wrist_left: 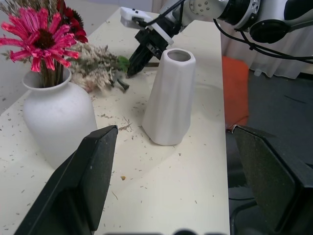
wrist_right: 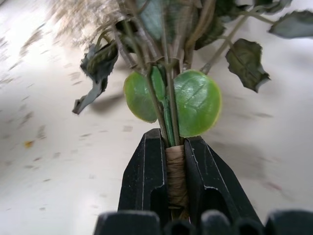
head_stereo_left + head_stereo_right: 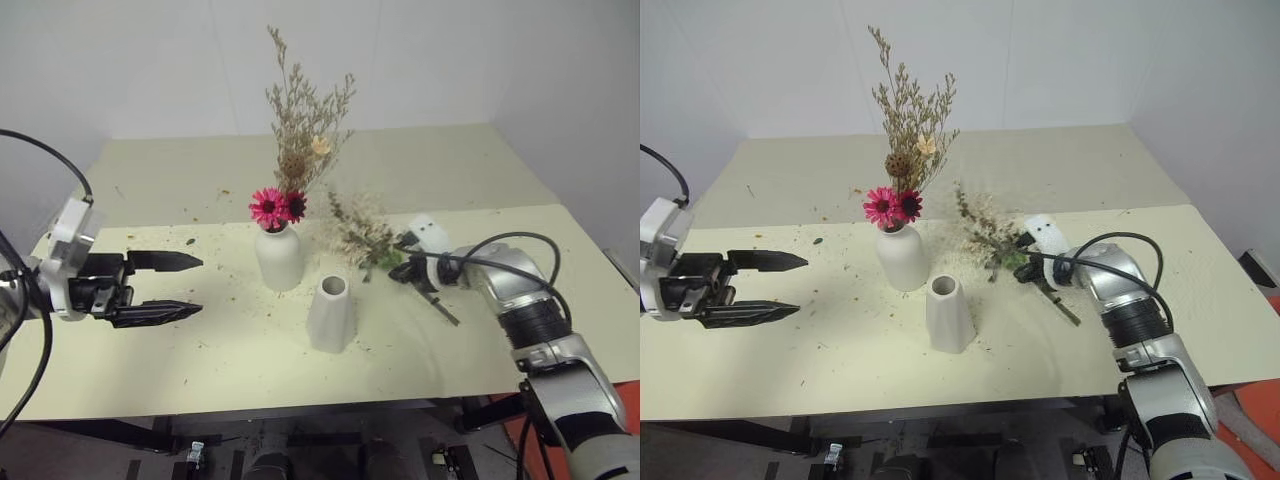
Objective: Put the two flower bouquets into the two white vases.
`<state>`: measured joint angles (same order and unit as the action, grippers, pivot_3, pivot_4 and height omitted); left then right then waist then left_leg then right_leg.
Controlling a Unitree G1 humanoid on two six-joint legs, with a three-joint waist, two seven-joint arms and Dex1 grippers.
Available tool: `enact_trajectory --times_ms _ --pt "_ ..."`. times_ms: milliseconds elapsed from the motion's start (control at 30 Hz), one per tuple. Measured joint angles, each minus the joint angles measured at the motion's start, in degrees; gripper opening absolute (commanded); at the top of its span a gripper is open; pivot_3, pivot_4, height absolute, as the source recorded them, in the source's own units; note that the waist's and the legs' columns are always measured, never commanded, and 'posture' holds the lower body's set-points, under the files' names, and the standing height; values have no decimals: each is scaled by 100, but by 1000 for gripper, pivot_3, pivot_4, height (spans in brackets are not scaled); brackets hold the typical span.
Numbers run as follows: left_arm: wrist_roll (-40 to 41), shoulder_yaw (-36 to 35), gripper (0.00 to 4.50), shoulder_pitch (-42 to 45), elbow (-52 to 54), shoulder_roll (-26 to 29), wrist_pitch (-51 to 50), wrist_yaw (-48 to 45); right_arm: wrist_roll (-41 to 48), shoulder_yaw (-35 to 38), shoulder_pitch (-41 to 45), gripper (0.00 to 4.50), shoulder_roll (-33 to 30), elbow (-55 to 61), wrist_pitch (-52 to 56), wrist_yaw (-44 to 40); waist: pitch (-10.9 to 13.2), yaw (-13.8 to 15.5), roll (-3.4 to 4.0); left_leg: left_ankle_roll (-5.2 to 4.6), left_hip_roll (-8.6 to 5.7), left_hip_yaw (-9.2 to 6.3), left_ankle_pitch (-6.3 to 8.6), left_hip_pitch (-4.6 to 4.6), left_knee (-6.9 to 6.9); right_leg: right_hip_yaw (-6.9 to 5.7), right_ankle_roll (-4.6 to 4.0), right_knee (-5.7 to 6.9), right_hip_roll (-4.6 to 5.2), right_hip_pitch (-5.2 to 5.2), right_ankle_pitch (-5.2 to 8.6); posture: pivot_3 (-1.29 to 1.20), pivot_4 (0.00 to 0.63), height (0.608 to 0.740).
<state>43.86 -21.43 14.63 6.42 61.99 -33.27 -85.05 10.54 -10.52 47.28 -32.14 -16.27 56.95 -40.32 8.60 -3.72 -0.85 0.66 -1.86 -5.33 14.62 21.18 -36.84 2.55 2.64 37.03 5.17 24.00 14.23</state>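
Bouquet [image 2: 161,54] top blurred, cropped

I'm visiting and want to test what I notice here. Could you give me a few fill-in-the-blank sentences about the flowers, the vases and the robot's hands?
1. The magenta daisy bouquet stands in the ____-shaped vase.
2. The tapered vase holds ____.
3. The right gripper has its fingers closed on the wrapped ____ of the bushy bouquet.
4. The left gripper has its fingers ____, holding nothing.

Missing words: bottle; nothing; stems; open
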Motion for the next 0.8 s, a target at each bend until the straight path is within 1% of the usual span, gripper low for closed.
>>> enact_trajectory --times_ms 133,233,300,367,467,533,633,700,800 --pt "2 -4 4113 -3 5 13 0 -7 188 714 -197 234 -34 293 351 337 0 9 0 -1 0 1 0 0 1 1 0 0 0 0 0 0 150 740" --pt "5 -3 4113 0 6 13 -1 -2 345 1365 -405 234 -34 571 519 583 0 8 0 -2 1 2 1 1 2 1 0 2 0 -1 0 0 150 740" --pt "8 10 4113 32 1 12 -3 1 604 1942 -592 234 42 797 497 677 0 9 0 -3 2 4 2 0 2 2 0 1 -1 -2 0 0 150 740" --pt "12 23 4113 78 -9 12 -5 4 855 2445 -752 234 137 1005 341 714 0 8 0 -3 2 5 2 0 2 2 0 2 -1 -2 0 0 150 740" --pt "12 103 4113 225 -64 0 -12 16 1137 3046 -1166 234 368 1580 -463 724 0 12 0 -3 3 7 2 -1 3 2 1 1 -2 -4 0 0 150 740" --pt "13 160 4113 303 -73 -27 -21 25 1559 3438 -1263 234 600 1876 -659 692 0 -5 1 -3 3 11 2 -2 2 7 0 4 -1 -3 0 0 150 740" --pt "12 282 4113 373 -118 -64 -30 21 2553 4039 -1250 234 935 2408 -792 560 0 -21 2 -3 13 14 2 -4 3 8 0 5 -8 -4 0 0 150 740" --pt "9 357 4113 441 -185 -74 -34 14 3025 4157 -1251 234 1084 2709 -939 441 0 -20 2 -4 19 15 2 -5 3 7 0 6 -12 -4 0 0 150 740" --pt "-1 468 4113 576 -240 -83 -34 3 3439 3937 -1251 234 1248 3108 -1083 286 0 -31 3 -4 22 21 2 -8 2 8 0 7 -14 -4 0 0 150 740"
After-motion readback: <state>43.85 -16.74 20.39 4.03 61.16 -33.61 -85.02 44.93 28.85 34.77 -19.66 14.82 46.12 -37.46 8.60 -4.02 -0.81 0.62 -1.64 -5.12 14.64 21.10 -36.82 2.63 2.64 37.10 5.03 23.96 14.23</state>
